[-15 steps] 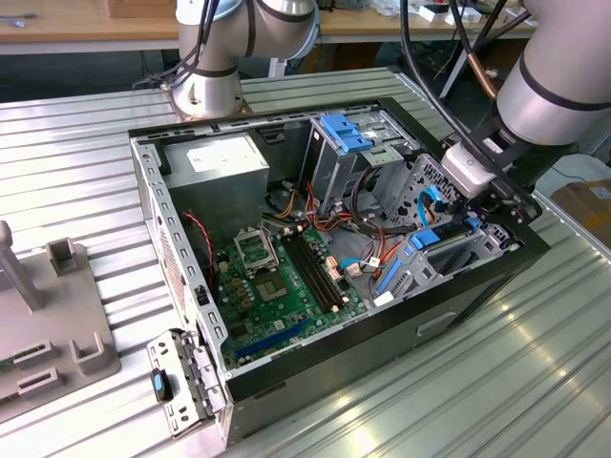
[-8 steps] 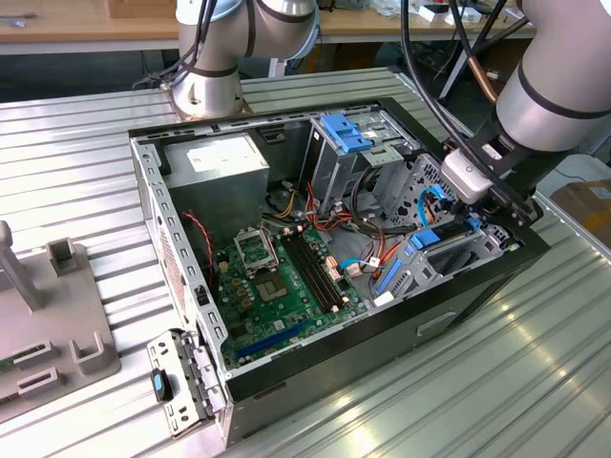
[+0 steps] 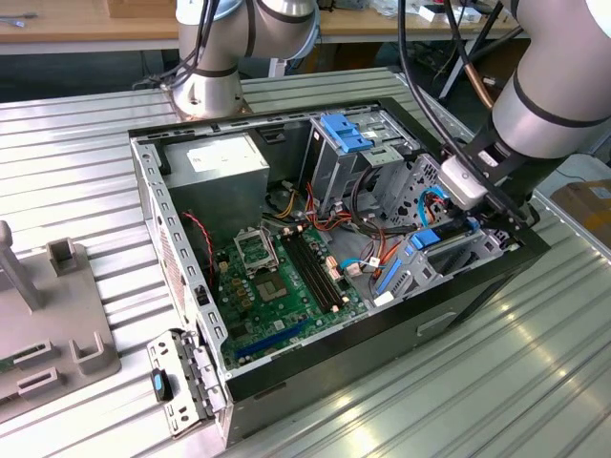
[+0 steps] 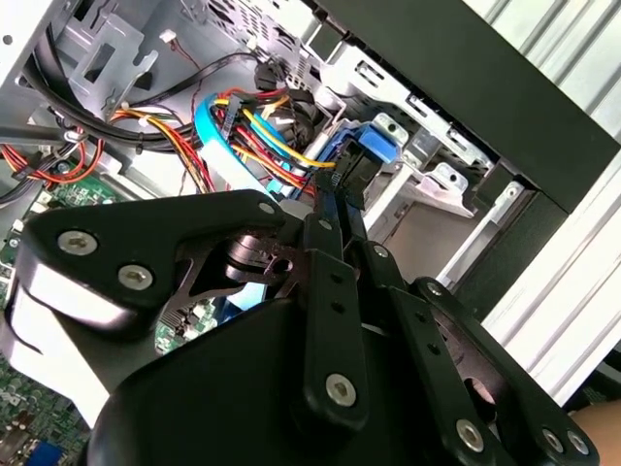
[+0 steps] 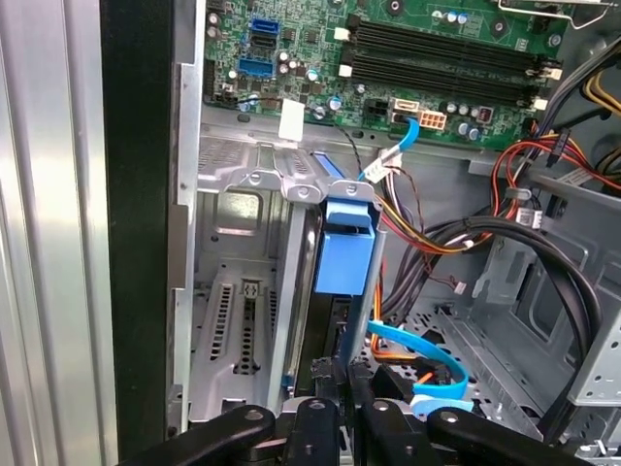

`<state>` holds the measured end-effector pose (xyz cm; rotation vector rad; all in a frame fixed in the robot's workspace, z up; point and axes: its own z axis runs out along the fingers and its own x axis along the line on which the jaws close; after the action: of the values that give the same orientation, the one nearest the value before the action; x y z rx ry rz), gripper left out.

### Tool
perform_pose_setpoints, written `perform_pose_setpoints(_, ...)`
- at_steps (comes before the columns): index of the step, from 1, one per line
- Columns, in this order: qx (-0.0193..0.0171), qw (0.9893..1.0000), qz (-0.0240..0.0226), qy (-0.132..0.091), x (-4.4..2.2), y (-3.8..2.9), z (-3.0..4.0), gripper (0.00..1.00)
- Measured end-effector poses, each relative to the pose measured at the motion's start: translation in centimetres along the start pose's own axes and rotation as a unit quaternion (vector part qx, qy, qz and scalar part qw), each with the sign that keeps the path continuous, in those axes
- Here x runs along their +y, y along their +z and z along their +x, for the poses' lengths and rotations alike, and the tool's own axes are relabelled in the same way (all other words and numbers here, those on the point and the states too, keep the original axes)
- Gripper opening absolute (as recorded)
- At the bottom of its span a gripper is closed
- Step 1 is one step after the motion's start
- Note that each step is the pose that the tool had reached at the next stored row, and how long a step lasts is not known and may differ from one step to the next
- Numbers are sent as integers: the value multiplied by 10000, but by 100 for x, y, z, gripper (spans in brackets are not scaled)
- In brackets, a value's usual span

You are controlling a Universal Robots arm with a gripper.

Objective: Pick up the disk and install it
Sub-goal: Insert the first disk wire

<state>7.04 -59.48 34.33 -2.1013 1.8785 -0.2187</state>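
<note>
The disk (image 5: 344, 254) stands on edge in the metal drive bay (image 5: 238, 320) at the corner of the open computer case (image 3: 153, 191). Its bright blue carrier end points toward the motherboard, and its dark slab runs back between my fingers. My gripper (image 5: 338, 377) is shut on the thin edge of the slab. In the second wrist view the black fingers (image 4: 325, 252) meet just behind the disk's blue carrier (image 4: 367, 160). In the exterior view the gripper (image 3: 480, 222) reaches into the case at that view's right, with the disk's blue end (image 3: 441, 236) just inside the bay.
Bundled red, yellow and black cables (image 4: 257, 121) and a flat blue cable (image 5: 427, 354) lie close beside the bay. The green motherboard (image 3: 277, 277) covers the case floor. A light blue latch (image 3: 346, 132) tops the upper cage. A grey fixture (image 3: 48, 315) sits on the ribbed table.
</note>
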Motion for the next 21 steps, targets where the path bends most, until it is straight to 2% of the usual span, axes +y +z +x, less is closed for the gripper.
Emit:
perform_pose_setpoints(6, 62, 9998, 18, 176, 11, 12, 1, 16)
perform_pose_setpoints(7, 105, 9995, 29, 296, 17, 13, 0, 16)
perform_pose_setpoints(12, 119, 9994, 33, 338, 49, 4, -21, 16)
perform_pose_setpoints(16, 107, 9992, 40, 383, 49, 9, -44, 16)
perform_pose_setpoints(21, 153, 9985, 53, 517, 47, 23, -48, 16)
